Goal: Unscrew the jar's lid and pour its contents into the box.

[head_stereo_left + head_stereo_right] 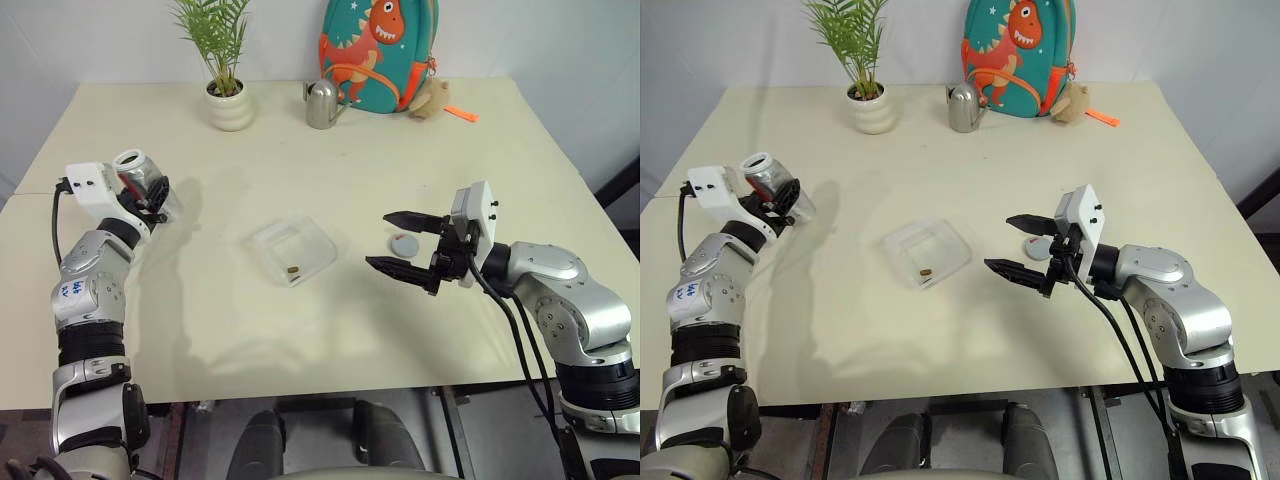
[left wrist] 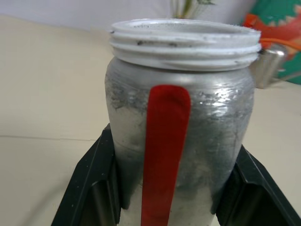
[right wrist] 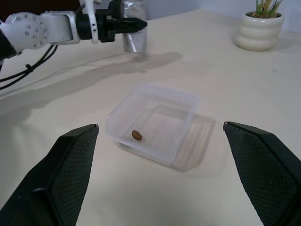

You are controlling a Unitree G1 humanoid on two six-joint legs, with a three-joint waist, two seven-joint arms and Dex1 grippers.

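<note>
My left gripper [image 1: 152,197] is shut on the jar [image 1: 140,178], holding it above the table's left side with its open mouth upward. In the left wrist view the jar [image 2: 181,117] shows a red stripe, a bare threaded rim and a black finger [image 2: 94,188] on each side. The grey lid [image 1: 405,244] lies on the table right of the box [image 1: 293,250]. One brown piece of the contents [image 3: 137,135] lies in the clear box [image 3: 155,122]. My right gripper [image 1: 378,240] stands open and level, pointing at the box, with nothing between its fingers and the lid just behind them.
Along the table's far edge stand a potted plant [image 1: 228,95], a silver watering can [image 1: 322,103], a dinosaur backpack [image 1: 378,50] and a small plush toy [image 1: 432,98]. Bare tabletop surrounds the box.
</note>
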